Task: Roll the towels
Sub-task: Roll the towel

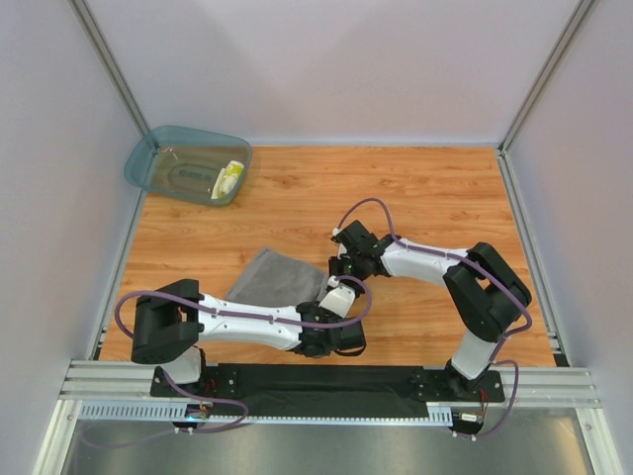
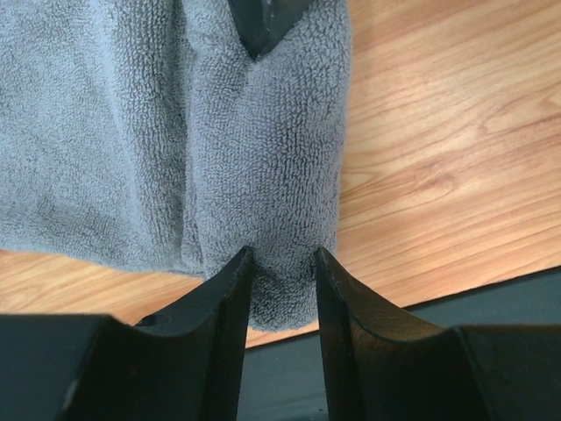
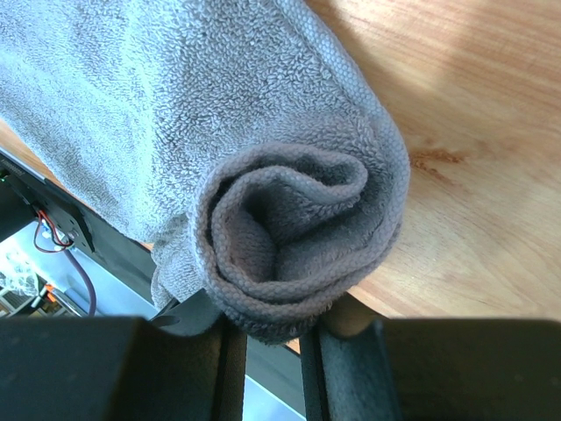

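From above, the grey towel (image 1: 269, 280) lies on the bench (image 1: 425, 198) left of the middle, toward the near edge. Part of it is spread flat, and its right side runs in under the two arms. The left end effector (image 1: 334, 309) and the right end effector (image 1: 342, 269) meet there, one at each end of that side, and the arms hide the cloth between them. A tub (image 1: 148, 163) stands in the far left corner with the yellow-and-white cloth (image 1: 229, 180) inside it. At this size I cannot tell whether that cloth is rolled.

At the left wrist, the left end effector (image 2: 282, 285) is part open around the near end of the grey towel (image 2: 123, 132), with a thick fold of terry between its two fingers (image 2: 230, 294). A long ridge of cloth runs away from it. To the left the towel is flat. A dark tip, likely of the other end effector, pokes into the ridge at the top.

At the right wrist, the right end effector (image 3: 280, 346) is pinched on the other end of the grey towel (image 3: 175, 105). This end shows a loose spiral of one or two turns, and unrolled cloth trails off behind it.

By my reading the roll is begun but far from finished. One edge is turned over, most of the grey towel is still flat, and the turns look slack. The small cloth appears untouched in the tub and would come after.

There are two towels, one tub and two arms.
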### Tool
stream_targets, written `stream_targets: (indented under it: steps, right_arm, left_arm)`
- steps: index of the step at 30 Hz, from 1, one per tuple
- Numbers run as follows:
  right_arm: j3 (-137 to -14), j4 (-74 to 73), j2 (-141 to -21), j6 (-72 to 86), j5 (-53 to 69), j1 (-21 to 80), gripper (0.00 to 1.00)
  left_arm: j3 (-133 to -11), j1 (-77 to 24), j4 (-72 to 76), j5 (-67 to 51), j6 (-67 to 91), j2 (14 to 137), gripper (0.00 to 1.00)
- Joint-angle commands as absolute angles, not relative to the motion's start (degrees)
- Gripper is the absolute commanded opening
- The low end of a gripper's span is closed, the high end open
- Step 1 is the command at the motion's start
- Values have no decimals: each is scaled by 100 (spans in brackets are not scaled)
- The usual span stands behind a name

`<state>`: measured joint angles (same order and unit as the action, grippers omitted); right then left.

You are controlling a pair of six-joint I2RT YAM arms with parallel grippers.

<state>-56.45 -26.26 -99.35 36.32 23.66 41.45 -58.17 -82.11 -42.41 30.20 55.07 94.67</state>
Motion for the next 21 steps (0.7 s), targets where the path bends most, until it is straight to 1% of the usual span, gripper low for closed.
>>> stream_targets:
  steps: [1,7,10,20,21]
  right_arm:
    - [-5791,-3164,-10116,3358,2021,4175,23]
    - [-6038,-3357,-10239,3243,1986,4166,24]
    - [-6108,-3392,-10301,3199,1986,4140,24]
    - [-6170,-3392,-10459,3085,2030,4061,25]
    - [-6170,-3410,-10459,3076,2030,4061,25]
  left_arm:
    - [-5344,-8235,-4377,2690,5512,9466,42]
    - [-4896,-8235,-3859,2426,5309,9264,53]
    - [-4773,-8235,-3744,2329,5282,9263,55]
    - [-4562,-8227,-3569,1952,5309,9518,55]
    - [-4527,-8235,-3534,1951,5361,9519,60]
